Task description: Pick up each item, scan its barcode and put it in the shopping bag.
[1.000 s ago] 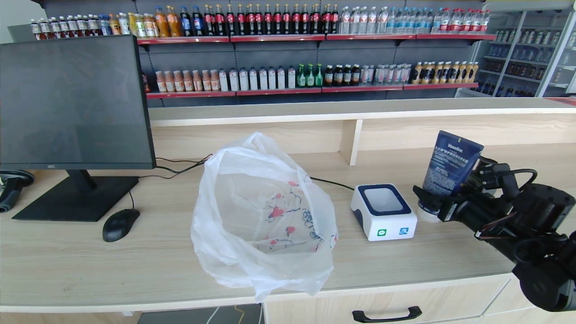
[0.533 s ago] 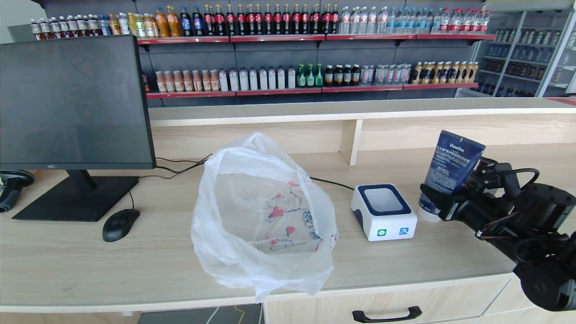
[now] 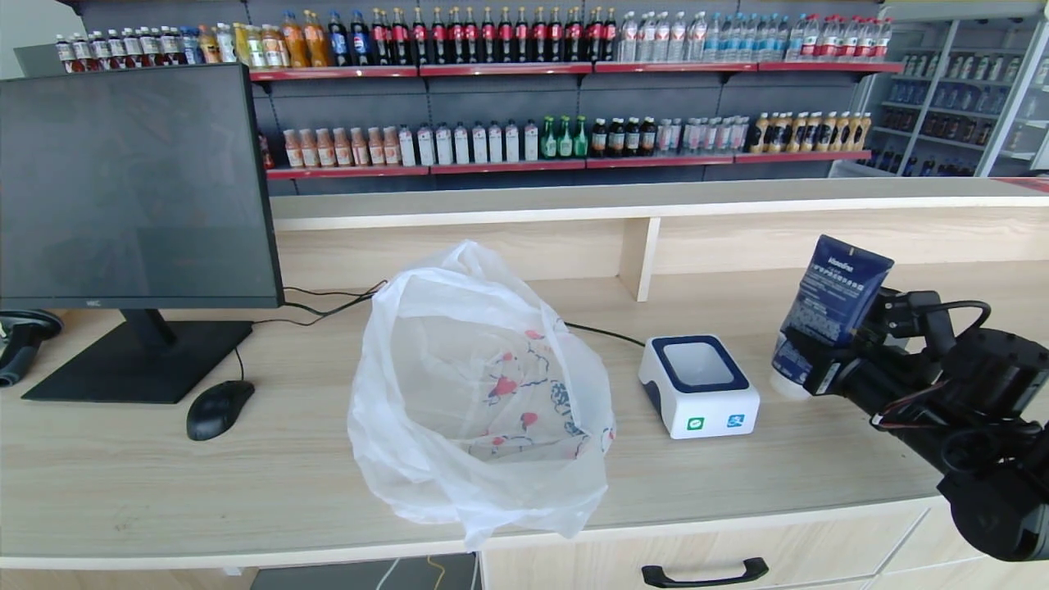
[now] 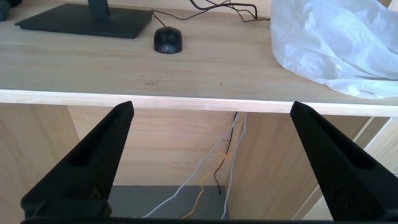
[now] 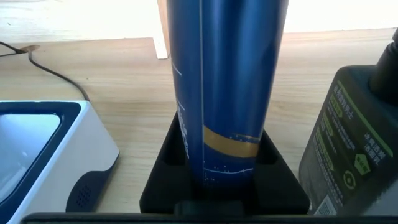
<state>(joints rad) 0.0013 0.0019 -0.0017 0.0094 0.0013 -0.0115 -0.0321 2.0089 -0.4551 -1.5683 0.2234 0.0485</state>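
Tube (image 3: 837, 299), blue, cap down and tilted, was clamped near its lower end by right gripper (image 3: 811, 365), just right of scanner (image 3: 698, 385) on counter (image 3: 246, 483). Whether cap touched counter: could not tell. Bag (image 3: 479, 393) stood open left of scanner. Left gripper (image 4: 211, 107) hung above counter level, fingers spread wide.

The counter (image 3: 164, 492) bears monitor (image 3: 135, 188), mouse (image 3: 218, 408), shopping bag (image 3: 479, 393) and scanner (image 3: 697, 385).
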